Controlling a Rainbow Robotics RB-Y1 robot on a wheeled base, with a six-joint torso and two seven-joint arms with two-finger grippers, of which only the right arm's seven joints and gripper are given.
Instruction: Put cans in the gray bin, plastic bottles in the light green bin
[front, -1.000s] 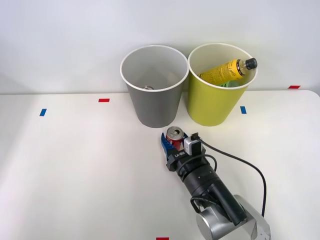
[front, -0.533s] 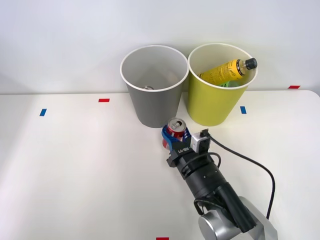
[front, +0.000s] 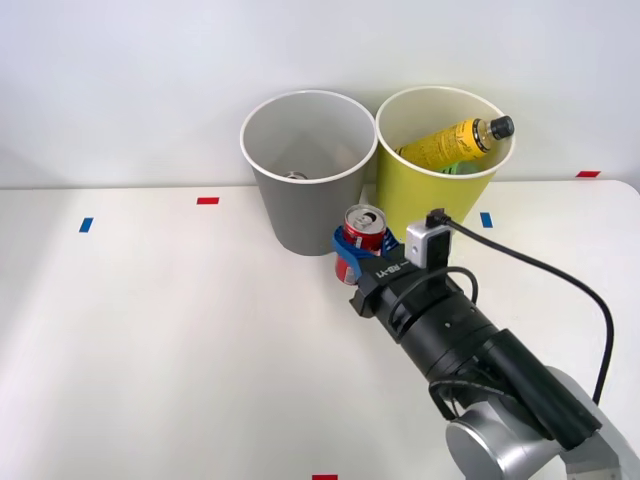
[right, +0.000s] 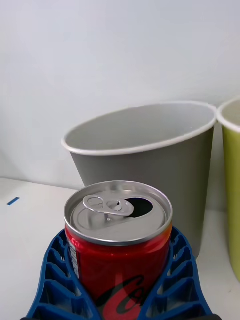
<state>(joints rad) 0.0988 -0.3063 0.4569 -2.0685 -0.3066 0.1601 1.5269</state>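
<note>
— Standing by the table (front: 150, 330), what did you see the right gripper (front: 352, 254) doing?

— It had its blue ribbed fingers (right: 56, 280) clamped on either side of a red can (front: 363, 232). The can was upright, silver top up, its tab lying flat and the mouth hole open. From the wrist camera the can (right: 119, 240) sat snugly between the two fingers, both pressed against its red wall.

— And where was that can, relative to the bins?

— In front of them, against the gap between the two, closer to the gray bin (front: 308, 170). Its top was well below the white rims. The can was held well above the table.

— The gray bin held anything?

— A small silvery thing showed at the bottom, against the far wall; too little of it was visible to name it.

— And the other bin?

— The light green bin (front: 443, 170) stood just to the right of the gray one, their rims nearly touching. A yellow-labelled plastic bottle (front: 455, 140) lay tilted inside it, the black cap leaning on the far right of the rim and poking just above it.

— Anything else on the table?

— Small red and blue tape marks along the back edge, and the arm's black cable (front: 560, 280) looping off to the right.
</note>
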